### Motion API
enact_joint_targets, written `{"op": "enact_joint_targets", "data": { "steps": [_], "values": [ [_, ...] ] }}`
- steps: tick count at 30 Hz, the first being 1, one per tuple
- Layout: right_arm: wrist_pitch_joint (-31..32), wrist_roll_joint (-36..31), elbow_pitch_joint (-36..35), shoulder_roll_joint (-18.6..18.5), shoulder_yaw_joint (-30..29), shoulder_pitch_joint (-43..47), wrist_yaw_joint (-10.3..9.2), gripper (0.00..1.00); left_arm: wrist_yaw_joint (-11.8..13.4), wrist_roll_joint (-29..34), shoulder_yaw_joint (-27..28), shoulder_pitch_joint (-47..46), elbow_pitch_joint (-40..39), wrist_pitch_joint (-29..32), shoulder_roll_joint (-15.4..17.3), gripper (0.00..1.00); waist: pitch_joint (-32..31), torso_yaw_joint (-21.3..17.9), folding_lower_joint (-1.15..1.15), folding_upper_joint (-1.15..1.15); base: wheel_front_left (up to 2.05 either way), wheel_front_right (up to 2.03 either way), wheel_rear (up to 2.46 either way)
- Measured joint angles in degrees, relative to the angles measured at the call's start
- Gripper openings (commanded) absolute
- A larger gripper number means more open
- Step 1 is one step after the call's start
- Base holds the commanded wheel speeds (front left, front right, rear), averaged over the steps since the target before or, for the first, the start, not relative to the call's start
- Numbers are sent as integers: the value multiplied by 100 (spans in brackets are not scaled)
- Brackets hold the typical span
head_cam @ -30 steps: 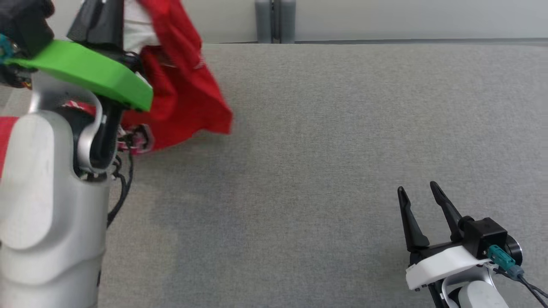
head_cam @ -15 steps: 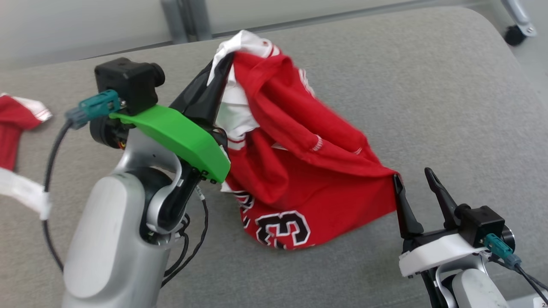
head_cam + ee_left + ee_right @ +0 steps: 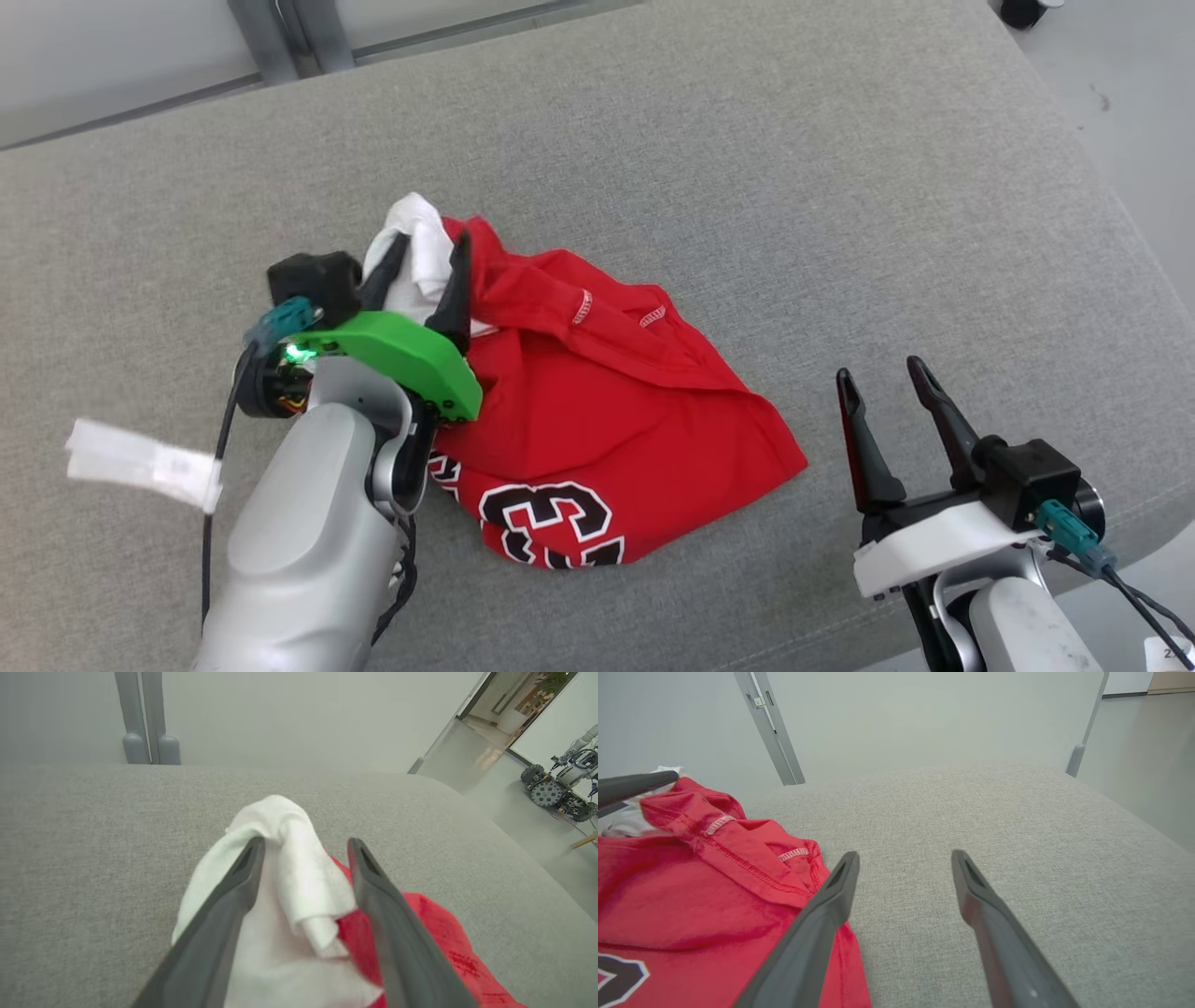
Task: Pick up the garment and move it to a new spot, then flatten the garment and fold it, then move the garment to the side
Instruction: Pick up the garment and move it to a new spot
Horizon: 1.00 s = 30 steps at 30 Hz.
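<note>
The garment (image 3: 597, 411) is a red jersey with black-and-white numbers and white trim, lying crumpled on the grey padded surface (image 3: 747, 187). My left gripper (image 3: 429, 241) stands open over the jersey's upper left end, with a white bunch of fabric (image 3: 289, 868) loose between its spread fingers. To the right of the jersey, my right gripper (image 3: 880, 371) is open and holds nothing, its fingers just off the red hem. In the right wrist view the jersey (image 3: 691, 882) lies to the left of the right gripper (image 3: 906, 855), and a left finger (image 3: 635, 784) shows at the far left.
A white tag hangs on my left arm's cable at the left. The surface's rounded right edge (image 3: 1148, 280) drops to the floor. Grey posts (image 3: 280, 37) stand behind the far edge. Another wheeled robot (image 3: 560, 788) stands far off.
The head camera has swung and tilted down. The jersey, held up by my left gripper before, now lies on the surface, and the left fingers have opened. The right gripper stays open.
</note>
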Motion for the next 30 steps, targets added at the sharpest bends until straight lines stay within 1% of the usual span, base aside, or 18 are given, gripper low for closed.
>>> {"op": "enact_joint_targets", "data": {
  "steps": [3, 6, 8, 10, 12, 15, 17, 18, 20, 23, 26, 30],
  "values": [
    [0, -60, -16, -11, -43, 96, 1, 100, 1, -34, 40, 28, 108, -687, -7, 100, -91, 14, 0, 0, 0, 0, 0],
    [0, -112, -66, -90, -151, 230, 0, 100, 34, 34, 44, 232, -30, -979, -12, 100, -199, 100, 0, 0, 0, 0, 0],
    [0, -145, -105, -146, -167, 267, 0, 100, 107, 216, 77, 488, -259, -1042, -11, 100, -292, 201, 0, 0, 0, 0, 0],
    [0, -176, -120, -188, -149, 288, 1, 100, 123, 301, 110, 790, -504, -1054, 16, 100, -394, 290, 0, 0, 0, 0, 0],
    [0, -230, -116, -257, -118, 343, 1, 100, 183, 352, 222, 1223, -880, -1061, 34, 100, -512, 368, 0, 0, 0, 0, 0],
    [0, -271, -113, -357, -125, 393, 0, 100, 282, 732, 332, 1939, -1619, -1079, 124, 100, -708, 507, 0, 0, 0, 0, 0],
    [0, -278, -109, -404, -143, 465, 1, 100, 282, 893, 365, 2431, -1911, -1079, 157, 100, -821, 600, 0, 0, 0, 0, 0],
    [0, -296, -100, -438, -160, 526, 0, 100, 281, 884, 452, 2718, -2049, -1079, 143, 100, -879, 662, 0, 0, 0, 0, 0],
    [0, -321, -65, -511, -186, 607, 1, 100, 332, 1078, 571, 3105, -2281, -1078, 175, 100, -992, 773, 0, 0, 0, 0, 0],
    [0, -360, -47, -545, -289, 693, 0, 100, 404, 1310, 966, 3584, -2718, -1079, 162, 100, -1152, 982, 0, 0, 0, 0, 0],
    [0, -376, -34, -550, -405, 701, 0, 100, 365, 1450, 1268, 3992, -2875, -1080, 136, 100, -1272, 1182, 0, 0, 0, 0, 0],
    [0, -435, -1, -530, -464, 775, 0, 100, 153, 1673, 1568, 4286, -2869, -1080, 114, 100, -1427, 1417, 0, 0, 0, 0, 0]
  ]
}}
